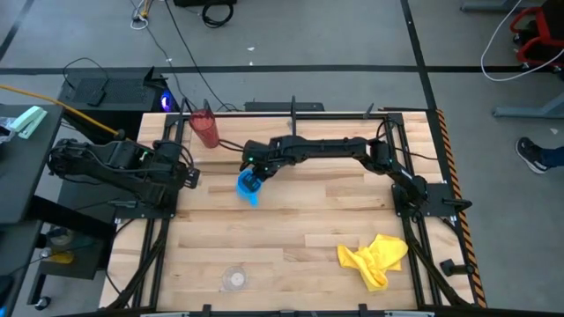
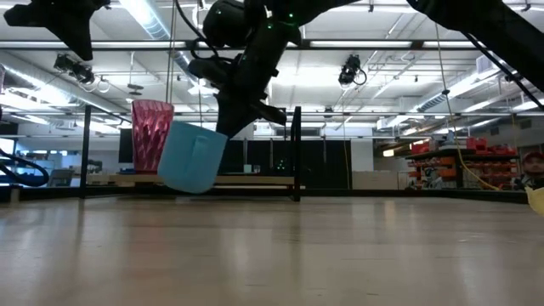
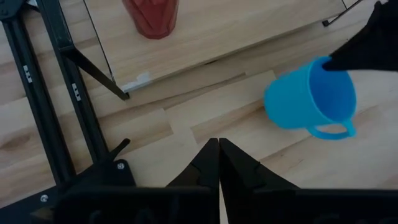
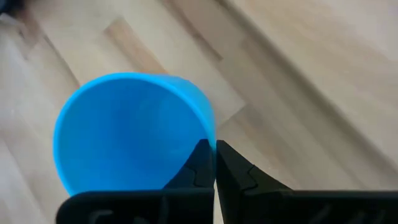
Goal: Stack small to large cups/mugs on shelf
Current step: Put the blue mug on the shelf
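Right gripper point(image 1: 254, 179): fingers clamped on the rim of the blue cup point(image 1: 248, 187), held tilted and clear of the surface point(image 1: 300, 229), just in front of the shelf point(image 1: 291, 113).
Red tumbler point(image 1: 205, 129): upright at the shelf's left end.
Clear cup point(image 1: 234, 279): near the front edge, well apart.
Left gripper point(image 3: 219, 163): fingers together, empty, at the left side.
Yellow cloth point(image 1: 375, 258): front right.

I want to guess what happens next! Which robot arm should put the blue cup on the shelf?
The right arm. Its gripper already holds the bright blue plastic cup lifted, near the black wire shelf where the tall dark red tumbler stands. The left gripper waits empty.
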`<state>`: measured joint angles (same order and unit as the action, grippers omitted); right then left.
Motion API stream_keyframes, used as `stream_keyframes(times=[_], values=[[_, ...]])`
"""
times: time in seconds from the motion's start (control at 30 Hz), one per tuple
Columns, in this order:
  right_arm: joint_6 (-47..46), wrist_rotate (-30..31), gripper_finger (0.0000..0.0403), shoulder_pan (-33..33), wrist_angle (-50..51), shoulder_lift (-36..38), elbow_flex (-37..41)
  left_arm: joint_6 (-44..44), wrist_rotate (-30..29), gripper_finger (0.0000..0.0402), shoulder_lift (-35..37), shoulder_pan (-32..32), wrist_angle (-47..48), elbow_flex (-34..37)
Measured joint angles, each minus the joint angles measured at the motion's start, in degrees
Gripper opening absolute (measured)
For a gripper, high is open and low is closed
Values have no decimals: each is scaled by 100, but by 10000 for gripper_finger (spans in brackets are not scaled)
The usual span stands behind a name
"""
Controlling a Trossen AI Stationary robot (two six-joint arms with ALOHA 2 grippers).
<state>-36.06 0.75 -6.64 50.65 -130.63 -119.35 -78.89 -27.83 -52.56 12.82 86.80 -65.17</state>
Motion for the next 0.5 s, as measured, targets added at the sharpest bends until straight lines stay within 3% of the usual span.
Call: stream_keyframes(times=[0.27,0.5], values=[[-1,-74,3,1,-12,0,91,-40,0,28,0,0,-49,0],[10,-128,4,-8,-8,0,90,-36,0,16,0,0,-123,0]])
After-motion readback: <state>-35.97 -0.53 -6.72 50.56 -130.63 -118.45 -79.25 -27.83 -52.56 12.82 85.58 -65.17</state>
